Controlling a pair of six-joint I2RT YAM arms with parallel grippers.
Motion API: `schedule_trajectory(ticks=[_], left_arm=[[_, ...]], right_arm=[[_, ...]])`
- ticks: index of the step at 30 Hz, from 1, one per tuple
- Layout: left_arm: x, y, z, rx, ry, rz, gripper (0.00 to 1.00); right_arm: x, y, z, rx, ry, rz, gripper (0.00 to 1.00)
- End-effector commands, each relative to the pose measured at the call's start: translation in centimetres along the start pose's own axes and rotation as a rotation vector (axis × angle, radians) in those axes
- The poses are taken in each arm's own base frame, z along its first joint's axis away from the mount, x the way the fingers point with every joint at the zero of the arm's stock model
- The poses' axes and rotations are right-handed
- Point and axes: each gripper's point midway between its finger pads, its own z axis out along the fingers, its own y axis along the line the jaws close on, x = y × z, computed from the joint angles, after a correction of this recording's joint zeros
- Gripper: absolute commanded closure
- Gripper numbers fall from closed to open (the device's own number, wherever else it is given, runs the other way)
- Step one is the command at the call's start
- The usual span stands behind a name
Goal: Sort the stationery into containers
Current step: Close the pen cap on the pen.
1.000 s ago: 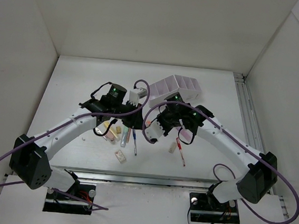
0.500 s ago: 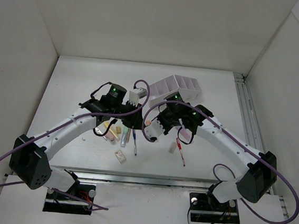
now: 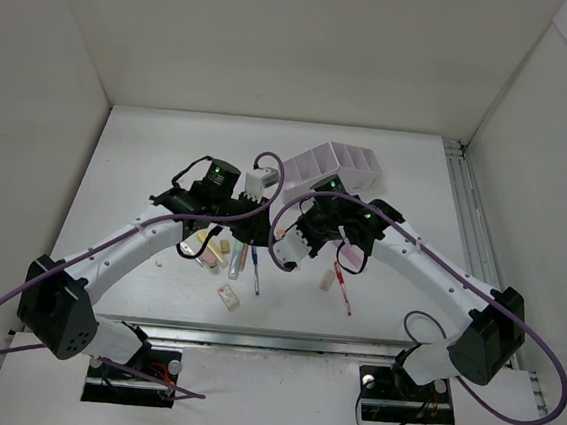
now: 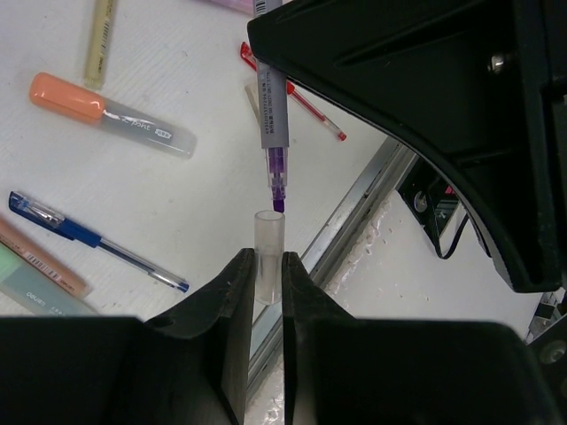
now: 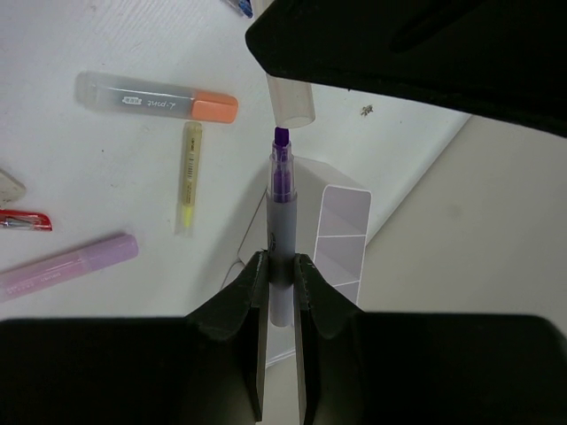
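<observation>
While held above the white counter (image 3: 138, 158), clear plastic cap (image 4: 268, 232) clenched in left end effector (image 4: 268, 279), grey purple-tipped marker (image 5: 281, 212) gripped by right end effector (image 5: 281, 276), tip at cap mouth, white-lilac stepped organizer (image 3: 336, 163) beyond.

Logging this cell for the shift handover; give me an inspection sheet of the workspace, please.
Surface: white table, no spills seen.
Job's things: organizer at the far side; orange-capped marker, blue pen, red pen, yellow highlighter, lilac marker loose on the table.
Clutter: small loose blocks near the pens.
Grippers: left gripper shut on clear cap; right gripper shut on purple marker, tip at the cap's mouth, not inside.
Cables: purple cables loop off both arms.
Surroundings: white walls on three sides; metal rail at the right edge.
</observation>
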Motion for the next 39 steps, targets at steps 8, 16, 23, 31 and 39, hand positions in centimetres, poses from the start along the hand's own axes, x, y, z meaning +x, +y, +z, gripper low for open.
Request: schedule_trajectory(ticks=[8, 16, 23, 31, 39], left_arm=[[-2.7, -1.4, -1.0, 0.029, -0.078, 0.065, 1.0], [-3.0, -2.2, -1.3, 0.059, -0.097, 0.079, 1.0], [-2.6, -2.2, -1.9, 0.045, -0.107, 0.082, 1.0], [-2.4, -2.0, -2.0, 0.031, -0.105, 0.081, 1.0], [-2.5, -1.6, -2.1, 0.004, -0.101, 0.079, 1.0]], right_arm=[[-2.8, -1.5, -0.5, 0.053, -0.081, -0.049, 1.0], [-3.8, -1.7, 0.1, 0.045, -0.096, -0.056, 1.0], [-2.4, -3.2, -0.4, 0.103, -0.026, 0.016, 1.0], [-0.6, -5.3, -2.0, 0.22, 0.009, 0.092, 1.0], [0.9, -4.7, -3.8, 0.257, 0.058, 0.091, 1.0]])
